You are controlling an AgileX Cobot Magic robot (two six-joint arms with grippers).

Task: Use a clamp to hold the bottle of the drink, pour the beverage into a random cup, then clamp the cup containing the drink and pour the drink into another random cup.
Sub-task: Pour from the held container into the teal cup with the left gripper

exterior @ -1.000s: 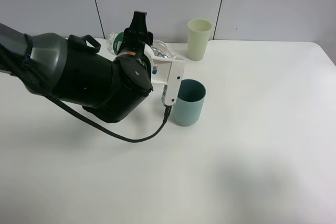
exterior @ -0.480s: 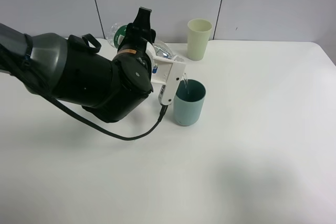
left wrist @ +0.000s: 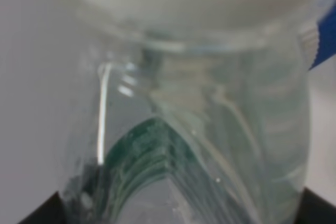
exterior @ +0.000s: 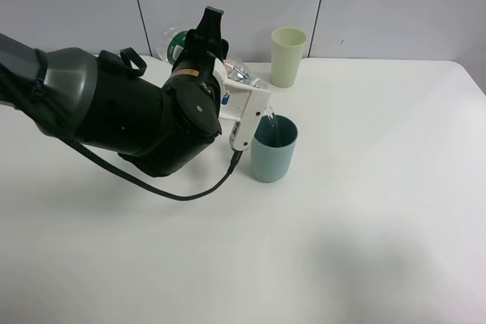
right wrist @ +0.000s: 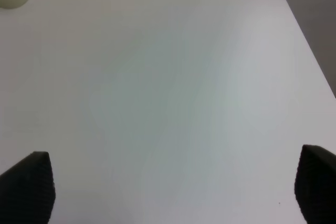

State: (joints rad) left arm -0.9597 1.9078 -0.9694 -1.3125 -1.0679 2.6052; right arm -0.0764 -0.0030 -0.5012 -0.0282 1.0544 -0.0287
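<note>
- Your left gripper (exterior: 206,32) clamps the bottle (exterior: 237,73) above the teal cup (exterior: 273,151); water (exterior: 267,117) streams in.
- Right gripper (right wrist: 168,190) gapes empty; cup-to-cup pour remains.

**Q:** What sort of place is this?
**A:** A robot test bench in a lab-type room.
**Q:** What shows it?
**A:** My black arm (exterior: 121,111) works over a plain white table (exterior: 364,248). Grey partition panels (exterior: 395,5) with dark seams stand behind the table. A white camera mount (exterior: 247,115) and a loose black cable (exterior: 190,199) hang from my wrist. A teal cup (exterior: 272,153) and a pale green cup (exterior: 288,57) stand on the table.
</note>
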